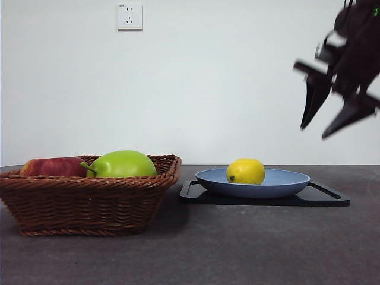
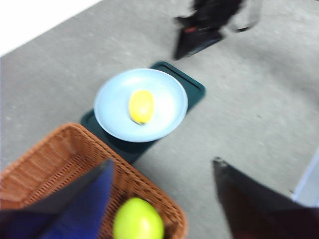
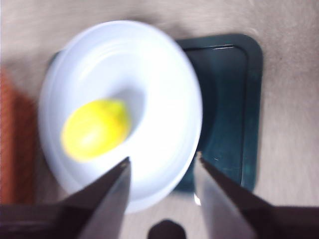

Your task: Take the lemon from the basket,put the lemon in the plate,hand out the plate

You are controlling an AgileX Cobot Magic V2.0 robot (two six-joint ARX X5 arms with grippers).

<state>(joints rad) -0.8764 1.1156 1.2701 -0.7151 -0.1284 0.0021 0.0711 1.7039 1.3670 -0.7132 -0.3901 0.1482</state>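
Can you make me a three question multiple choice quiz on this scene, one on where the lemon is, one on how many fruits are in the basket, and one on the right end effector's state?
1. Where is the lemon?
A. In the basket
B. On the plate
C. On the bare table

2. How many fruits lie in the basket?
A. None
B. Two
C. Four

3. What is the state of the right end effector?
A. Open and empty above the plate
B. Shut on the lemon
C. Shut on the plate's rim

Answers:
1. B, the lemon rests inside the light blue plate, which sits on the black tray.
2. B, a red apple and a green fruit show.
3. A, its jaws stand apart, holding nothing.
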